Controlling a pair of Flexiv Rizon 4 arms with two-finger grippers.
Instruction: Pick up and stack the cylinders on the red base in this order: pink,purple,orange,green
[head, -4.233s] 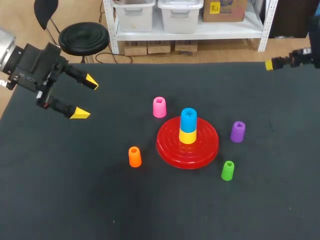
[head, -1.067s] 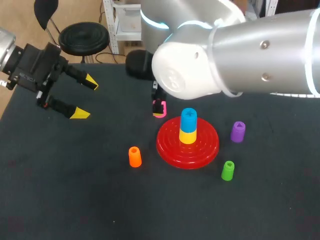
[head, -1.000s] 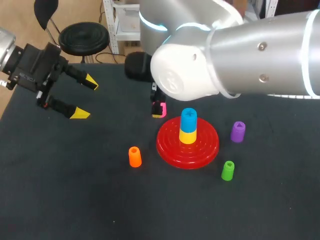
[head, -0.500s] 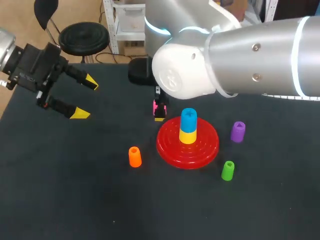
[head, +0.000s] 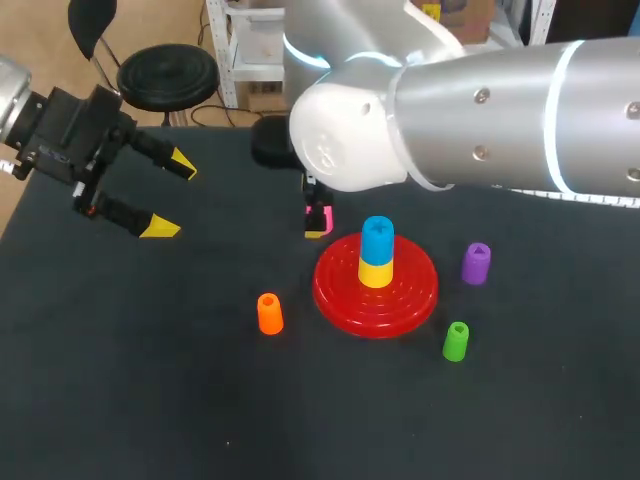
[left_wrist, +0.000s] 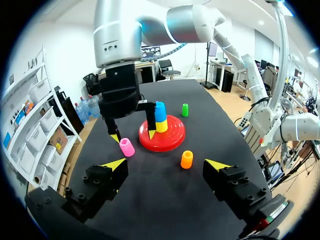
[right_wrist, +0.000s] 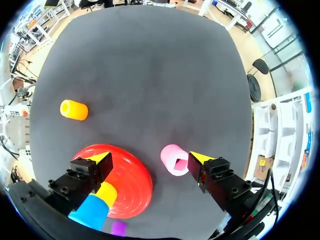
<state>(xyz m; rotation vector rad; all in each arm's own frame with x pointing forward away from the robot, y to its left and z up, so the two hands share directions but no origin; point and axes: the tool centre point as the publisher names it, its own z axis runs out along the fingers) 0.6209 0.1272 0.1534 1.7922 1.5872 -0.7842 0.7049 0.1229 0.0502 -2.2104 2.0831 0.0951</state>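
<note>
Black tabletop (head: 120, 400) is carrying every piece of the task, and the red base (head: 412, 292) is serving as the reference for each position given below.

On the base's centre post, a yellow cylinder (head: 375, 273) is sitting with a blue cylinder (head: 377, 238) resting on top of it. The pink cylinder (right_wrist: 175, 160) is standing on the table just beside the base's far-left rim, apart from it. The purple cylinder (head: 476, 263) is standing just off the base's right rim. The green cylinder (head: 455, 341) is standing near the base on its near-right side, and the orange cylinder (head: 269, 313) is standing near it on its near-left side.

Your right arm (head: 450, 100) is reaching across from the right, above and beyond the base. Your right gripper (right_wrist: 149, 158) is hanging over the base's far-left rim with its fingers spread wide. One yellow tip is sitting close beside the pink cylinder; the other is hanging above the base's rim. The fingers are pinching nothing.

Your left gripper (head: 170, 196) is hovering well to the left of the base, toward the far side of the table. Its fingers are likewise spread apart and are holding nothing.
</note>
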